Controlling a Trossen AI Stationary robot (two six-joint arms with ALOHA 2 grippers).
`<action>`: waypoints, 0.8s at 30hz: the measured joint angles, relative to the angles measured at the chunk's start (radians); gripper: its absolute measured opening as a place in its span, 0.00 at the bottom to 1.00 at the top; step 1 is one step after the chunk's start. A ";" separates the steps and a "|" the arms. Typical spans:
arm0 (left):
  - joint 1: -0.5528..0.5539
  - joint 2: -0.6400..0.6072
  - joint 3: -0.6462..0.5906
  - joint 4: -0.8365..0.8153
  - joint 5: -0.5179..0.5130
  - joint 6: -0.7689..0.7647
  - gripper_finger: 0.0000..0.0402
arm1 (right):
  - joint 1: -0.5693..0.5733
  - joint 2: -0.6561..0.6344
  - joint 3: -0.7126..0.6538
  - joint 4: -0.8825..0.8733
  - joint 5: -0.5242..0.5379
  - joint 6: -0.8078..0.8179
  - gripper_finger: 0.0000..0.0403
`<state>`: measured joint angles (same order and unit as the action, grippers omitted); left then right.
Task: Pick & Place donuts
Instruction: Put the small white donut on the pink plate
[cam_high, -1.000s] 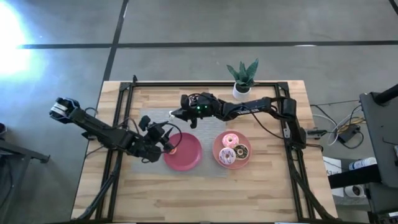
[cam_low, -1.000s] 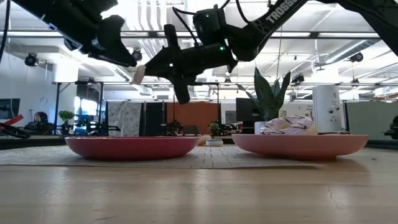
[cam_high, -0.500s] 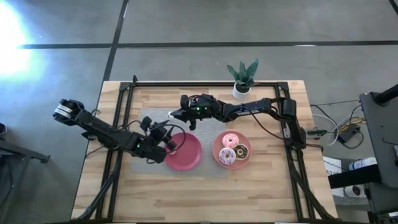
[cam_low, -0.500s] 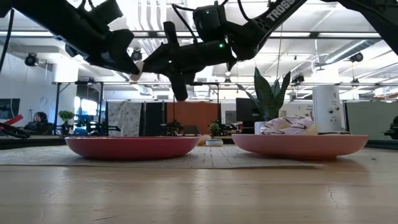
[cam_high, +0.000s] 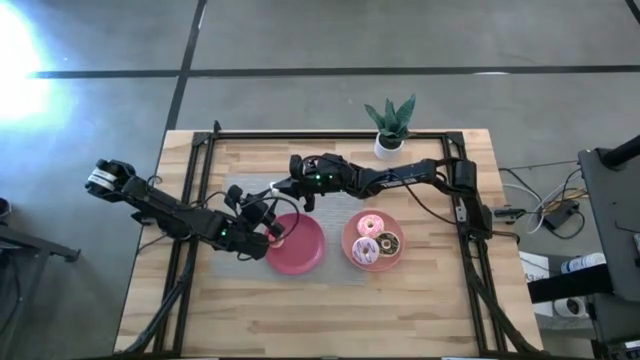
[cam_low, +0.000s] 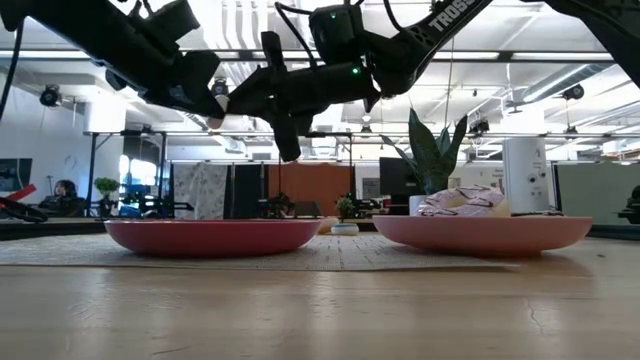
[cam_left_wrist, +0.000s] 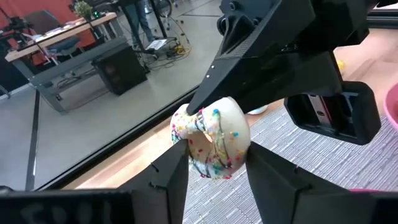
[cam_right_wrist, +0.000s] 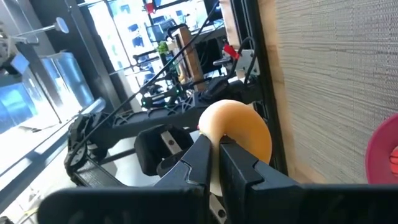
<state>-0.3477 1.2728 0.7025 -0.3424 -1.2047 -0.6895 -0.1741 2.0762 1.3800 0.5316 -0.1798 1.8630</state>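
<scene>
A cream donut with coloured sprinkles (cam_left_wrist: 214, 140), tan on its other face (cam_right_wrist: 239, 134), hangs in the air near the left pink plate's (cam_high: 305, 250) far-left rim. My right gripper (cam_right_wrist: 216, 158) is shut on it, reaching in from the table's right (cam_high: 278, 190). My left gripper (cam_left_wrist: 217, 169) is open and comes up from the near left (cam_high: 268, 222), one finger on each side of the donut. Pink, chocolate and pink-white donuts (cam_high: 372, 238) lie on the right pink plate (cam_high: 347, 232). A pink-orange donut (cam_right_wrist: 392, 158) lies on the left plate. My right gripper pinches the donut's ring (cam_left_wrist: 198, 118) between its two shut fingers (cam_right_wrist: 202, 155), at their free ends, one fingertip at the hole. The donut is lifted clear of the table. My left gripper's fingers (cam_left_wrist: 171, 177) flank the donut's lower half; I cannot tell whether they touch it.
A grey woven mat (cam_high: 240, 190) lies under both plates. A potted plant (cam_high: 388, 140) stands at the table's far edge. A black frame (cam_high: 200, 150) runs around the tabletop. Bare wood (cam_high: 330, 310) stretches along the near side.
My left gripper has shifted only slightly, and its fingers stand around the donut. My right gripper has shifted slightly toward the table's left, still shut on the donut.
</scene>
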 joint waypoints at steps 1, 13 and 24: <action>0.000 0.000 0.001 -0.001 0.003 0.000 0.31 | -0.001 0.000 0.000 0.000 0.000 0.000 0.03; 0.001 -0.001 0.006 -0.001 0.018 0.006 0.01 | -0.001 0.000 0.000 -0.004 0.004 -0.003 0.03; 0.001 -0.002 0.006 -0.018 0.065 0.022 0.01 | -0.020 -0.023 0.000 -0.095 -0.014 -0.226 0.15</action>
<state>-0.3466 1.2713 0.7086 -0.3603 -1.1394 -0.6673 -0.1941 2.0528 1.3802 0.4363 -0.1940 1.6375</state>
